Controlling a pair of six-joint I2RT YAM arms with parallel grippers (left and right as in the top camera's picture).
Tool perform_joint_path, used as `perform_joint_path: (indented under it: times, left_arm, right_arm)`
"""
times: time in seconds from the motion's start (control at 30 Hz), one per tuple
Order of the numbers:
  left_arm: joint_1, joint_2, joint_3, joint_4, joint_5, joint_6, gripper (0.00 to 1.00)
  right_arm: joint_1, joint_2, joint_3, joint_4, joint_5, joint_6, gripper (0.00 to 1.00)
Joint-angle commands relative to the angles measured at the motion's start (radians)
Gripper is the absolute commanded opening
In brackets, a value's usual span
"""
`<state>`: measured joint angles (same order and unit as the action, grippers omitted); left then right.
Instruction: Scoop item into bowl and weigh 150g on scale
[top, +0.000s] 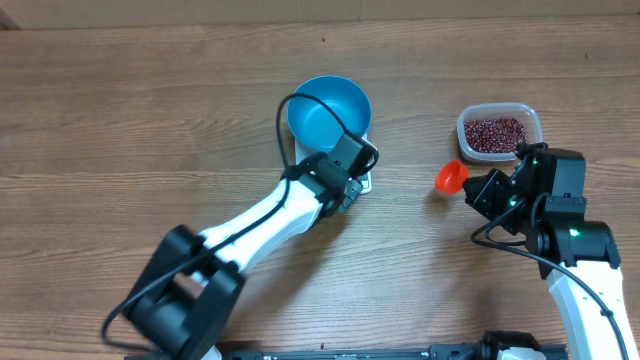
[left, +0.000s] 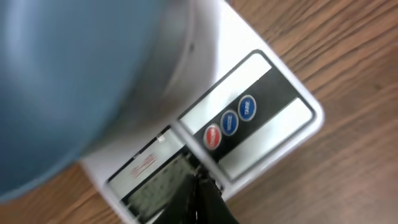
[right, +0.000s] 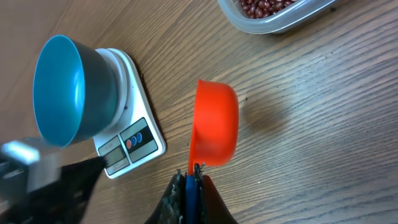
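Observation:
The blue bowl (top: 328, 110) stands on the white scale (top: 364, 184), and no beans show inside it. My left gripper (top: 354, 182) is shut with nothing in it. Its tips (left: 198, 180) are at the scale's (left: 273, 118) front panel, beside the display and the three round buttons. Above them the bowl (left: 68, 81) is a blur. My right gripper (top: 474, 186) is shut on the handle of a red scoop (top: 451, 177). In the right wrist view the scoop (right: 214, 124) lies on its side over the wood, right gripper (right: 189, 177) below it. The item (top: 495, 131), dark red beans, fills a clear tub.
The clear tub (top: 530, 118) stands at the back right, just beyond the scoop. In the right wrist view the bowl (right: 62, 93), the scale (right: 134, 140) and the tub (right: 273, 18) all show. The left arm (top: 270, 215) slants from the front edge to the scale.

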<state>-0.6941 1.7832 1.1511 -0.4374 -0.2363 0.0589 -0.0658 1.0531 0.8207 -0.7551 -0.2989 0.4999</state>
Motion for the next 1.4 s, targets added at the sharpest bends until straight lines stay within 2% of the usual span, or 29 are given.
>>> perform_joint_path:
  times: [0.0,0.23,0.3,0.33,0.37,1.0,1.37]
  left_arm:
    - [-0.003,-0.124,-0.003,-0.040,0.000,-0.006,0.04]
    - [0.000,-0.290,-0.003,-0.134,0.000,-0.116,0.05]
    - [0.000,-0.326,-0.003,-0.148,0.000,-0.175,0.27]
    - [0.000,-0.344,-0.003,-0.155,0.000,-0.210,0.52]
    - [0.000,-0.359,-0.003,-0.161,0.001,-0.233,0.99]
    - [0.000,-0.478,-0.003,-0.271,0.029,-0.331,1.00]
    - [0.000,-0.510,-0.003,-0.263,0.024,-0.325,1.00]
  right_arm:
    - [-0.005,-0.005,0.028,0.008,0.010,-0.004,0.04]
    - [-0.005,-0.005,0.028,0.008,0.010,-0.004,0.04]
    - [-0.005,-0.005,0.028,0.008,0.010,-0.004,0.04]
    - [-0.005,-0.005,0.028,0.008,0.010,-0.004,0.04]
    - [-0.005,-0.005,0.028,0.008,0.010,-0.004,0.04]
    - [-0.005,-0.005,0.028,0.005,0.011,-0.004,0.04]
    - [-0.005,-0.005,0.028,0.009,0.010,-0.004,0.04]
